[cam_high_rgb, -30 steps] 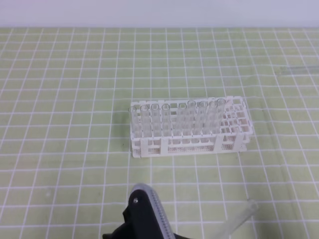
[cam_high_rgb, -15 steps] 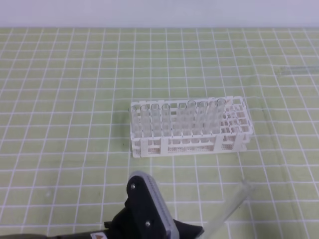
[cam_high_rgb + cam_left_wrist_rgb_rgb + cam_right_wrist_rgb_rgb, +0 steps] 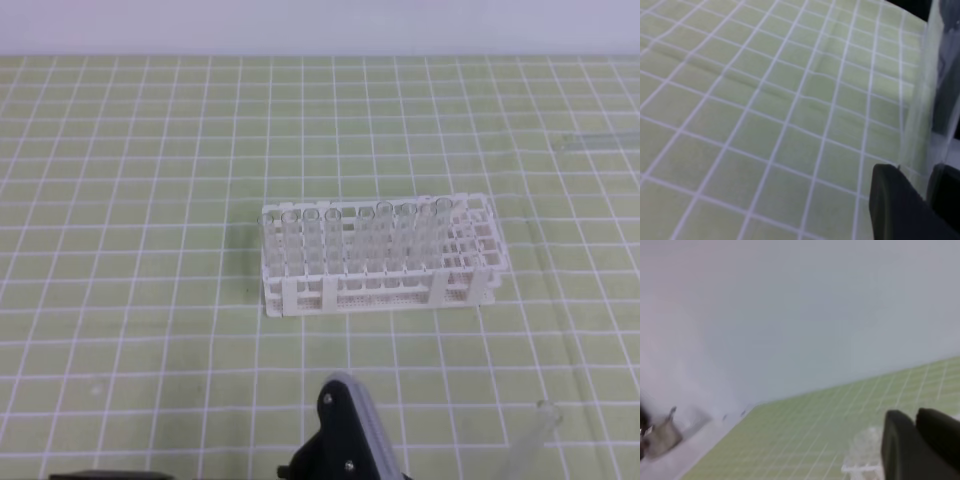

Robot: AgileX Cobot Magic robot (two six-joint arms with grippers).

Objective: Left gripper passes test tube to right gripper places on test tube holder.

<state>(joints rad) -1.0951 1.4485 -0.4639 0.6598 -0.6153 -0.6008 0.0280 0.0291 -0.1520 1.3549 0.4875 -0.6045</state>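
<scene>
Since a second ago the left gripper (image 3: 345, 440) has slid rightward along the near edge of the counter (image 3: 120, 200), and the test tube (image 3: 532, 440) it carries has gone with it, its open rim now farther toward the near right corner than before. From the high view the tube leans up and to the right, its lower end out of view below the near edge.

From the left wrist view the left gripper (image 3: 927, 192) has its black fingers (image 3: 892, 207) pinching the tube (image 3: 927, 100), one on each side of the clear wall, and the tube rises steeply up the right side of the view over the green gridded mat.

The test tube holder (image 3: 375, 290) stands near the middle of the counter, well apart from the held tube. Other tubes (image 3: 350, 240) stand upright in it toward its left and middle; its right end shows open holes.

The right gripper (image 3: 922, 445) is seen only from its own wrist view, as two dark fingers (image 3: 897, 445) close side by side with a thin gap; I cannot tell whether they are spread or pressed together. Nothing is visibly between them. Beside them the holder (image 3: 862, 452) shows as a pale blur.
</scene>
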